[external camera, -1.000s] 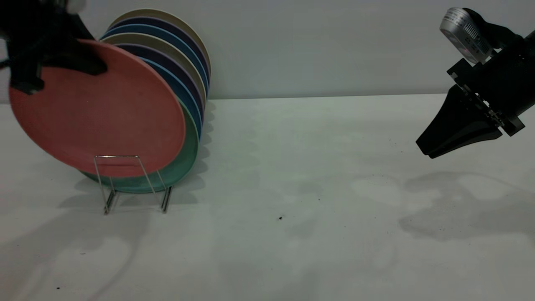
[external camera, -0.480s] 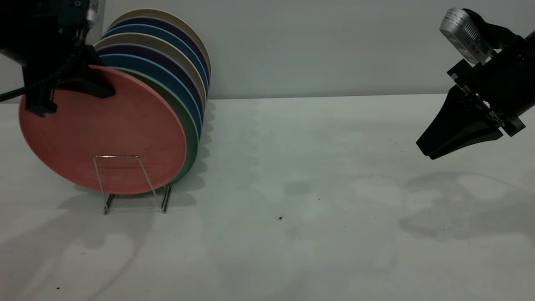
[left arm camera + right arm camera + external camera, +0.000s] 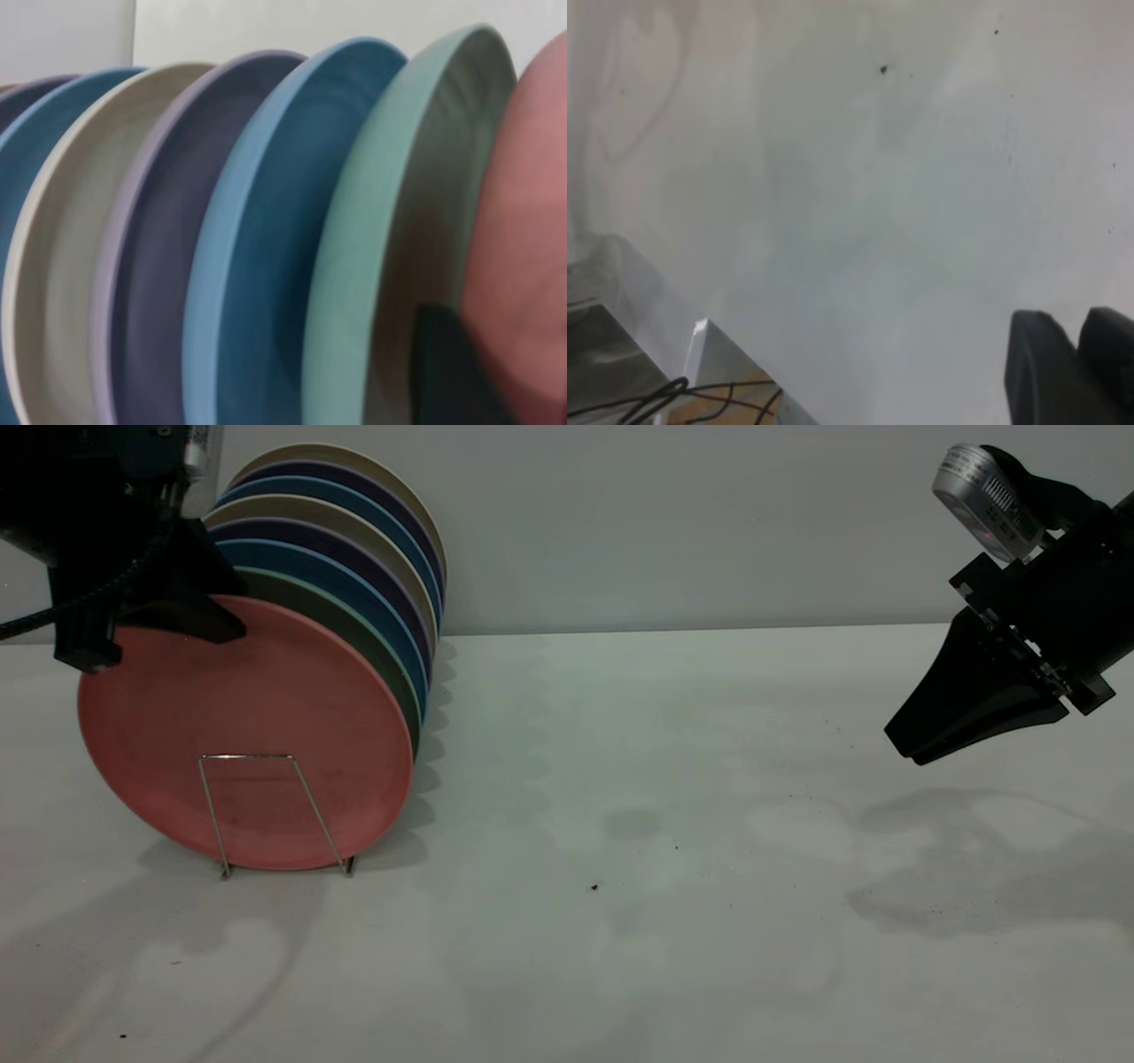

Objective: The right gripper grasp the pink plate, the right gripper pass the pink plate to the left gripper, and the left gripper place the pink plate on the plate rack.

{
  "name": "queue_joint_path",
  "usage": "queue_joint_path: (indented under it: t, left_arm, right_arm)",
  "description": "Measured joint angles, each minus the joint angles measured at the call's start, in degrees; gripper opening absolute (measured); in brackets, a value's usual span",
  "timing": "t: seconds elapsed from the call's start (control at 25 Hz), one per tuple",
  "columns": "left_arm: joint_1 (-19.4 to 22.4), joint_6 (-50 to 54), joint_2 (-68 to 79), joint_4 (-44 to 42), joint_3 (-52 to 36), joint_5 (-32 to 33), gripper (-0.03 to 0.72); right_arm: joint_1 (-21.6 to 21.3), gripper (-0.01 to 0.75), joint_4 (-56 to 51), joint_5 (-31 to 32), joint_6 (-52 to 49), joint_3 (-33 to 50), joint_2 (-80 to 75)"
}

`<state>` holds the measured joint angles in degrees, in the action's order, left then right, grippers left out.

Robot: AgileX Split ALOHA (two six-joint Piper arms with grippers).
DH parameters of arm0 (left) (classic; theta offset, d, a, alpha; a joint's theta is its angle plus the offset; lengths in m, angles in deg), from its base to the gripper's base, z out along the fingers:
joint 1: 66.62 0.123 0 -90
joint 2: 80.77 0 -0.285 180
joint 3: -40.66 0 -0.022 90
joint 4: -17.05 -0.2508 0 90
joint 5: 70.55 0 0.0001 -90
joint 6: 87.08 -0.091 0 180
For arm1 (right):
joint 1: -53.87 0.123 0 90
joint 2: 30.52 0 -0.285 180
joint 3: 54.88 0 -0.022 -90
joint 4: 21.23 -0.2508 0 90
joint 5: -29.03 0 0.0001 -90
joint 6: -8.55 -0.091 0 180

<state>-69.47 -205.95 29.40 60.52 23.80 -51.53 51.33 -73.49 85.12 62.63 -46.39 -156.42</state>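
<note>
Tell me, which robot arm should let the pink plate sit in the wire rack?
The left one. Its left claw is open around the top rim of the round salmon-pink plate, whose bottom sits at the thin silver wire rack. The right claw hangs far off, holding nothing.

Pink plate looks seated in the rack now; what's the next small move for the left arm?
Probably lift the left gripper clear. The pink plate stands in the rack at the front of the row, against the green plate, with the gripper at its top edge. The right gripper hangs far off, idle.
</note>
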Motion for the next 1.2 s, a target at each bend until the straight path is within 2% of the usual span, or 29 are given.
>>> queue_joint_path:
  t: [0.16, 0.28, 0.44, 0.72, 0.88, 1.0, 1.08, 1.2]
  left_arm:
    - [0.00, 1.49, 0.00, 0.00, 0.00, -0.25, 0.521]
    - [0.00, 2.53, -0.40, -0.07, 0.00, 0.57, 0.587]
    - [0.00, 5.16, -2.86, -0.07, 0.00, 2.65, 0.603]
    - [0.00, 10.65, -9.32, -1.85, 0.00, 12.36, 0.579]
    - [0.15, 30.74, -14.32, -2.56, 0.00, 12.88, 0.563]
    - [2.40, 55.79, -17.64, -4.96, 0.00, 13.17, 0.562]
    - [4.66, 71.81, -19.03, -9.50, 0.00, 14.91, 0.562]
    - [7.80, 94.65, -20.56, -22.31, 0.00, 20.93, 0.562]
  right_arm:
    - [0.00, 0.100, 0.32, 0.00, -0.20, 0.00, 0.00]
    - [0.00, 0.103, 0.38, 0.00, -0.20, 0.00, 0.00]
    - [0.00, 0.109, 0.92, 0.00, -0.20, 0.00, 0.00]
    - [0.00, 0.115, 1.67, -0.22, -0.31, 0.00, 0.00]
    - [0.00, 0.118, 2.74, -0.53, -2.91, 0.00, 0.13]
    - [0.31, 0.118, 8.62, -3.24, -8.06, 0.00, 1.85]
    - [1.12, 0.118, 15.82, -5.82, -14.12, 0.00, 4.17]
    - [3.58, 0.119, 29.48, -8.14, -26.01, 0.00, 9.39]
